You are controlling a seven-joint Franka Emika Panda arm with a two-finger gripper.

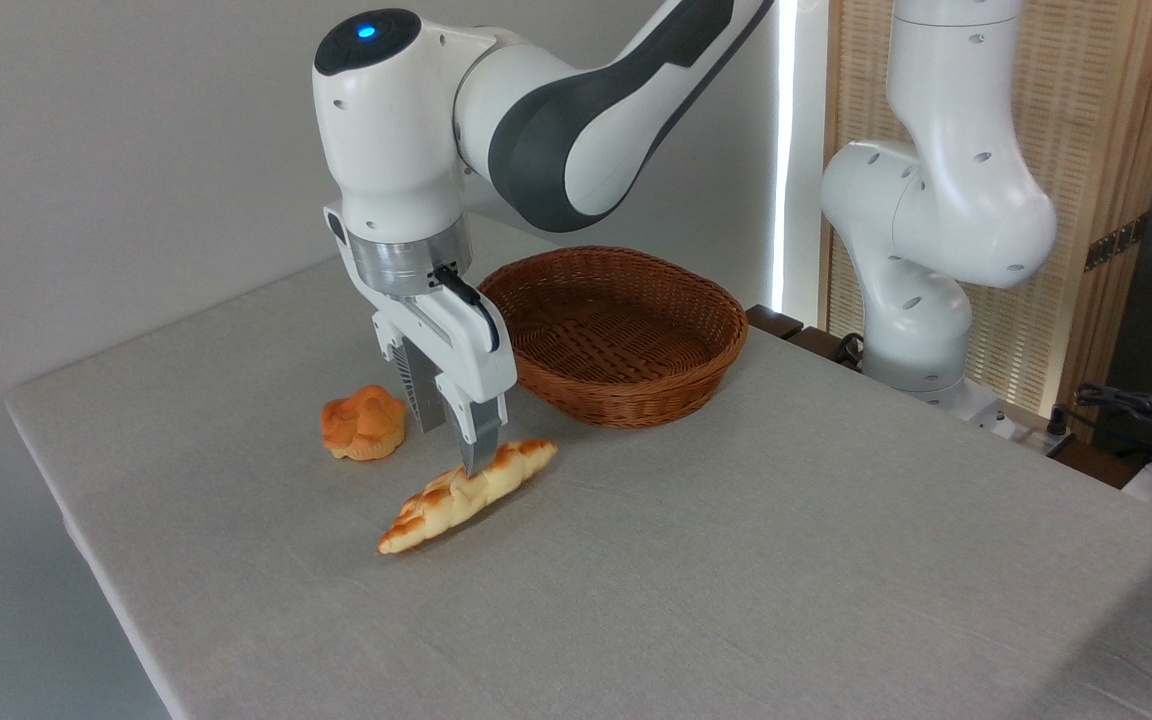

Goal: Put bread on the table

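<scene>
In the fixed camera, the bread (pixel 466 495) lies flat on the table (pixel 736 560), out of the wicker basket (pixel 616 335) — at about seven o'clock from it. The gripper (pixel 451 440) stands just behind the loaf, fingers parted, the near fingertip touching the crust, nothing gripped. A small orange bun (pixel 364 422) sits near, at ten o'clock from the loaf.

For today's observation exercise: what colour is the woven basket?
Brown, a warm reddish wicker basket, shown clearly in the fixed camera view.

Bread (pixel 466 494) golden, browned patches; basket (pixel 626 395) brown woven.
</scene>
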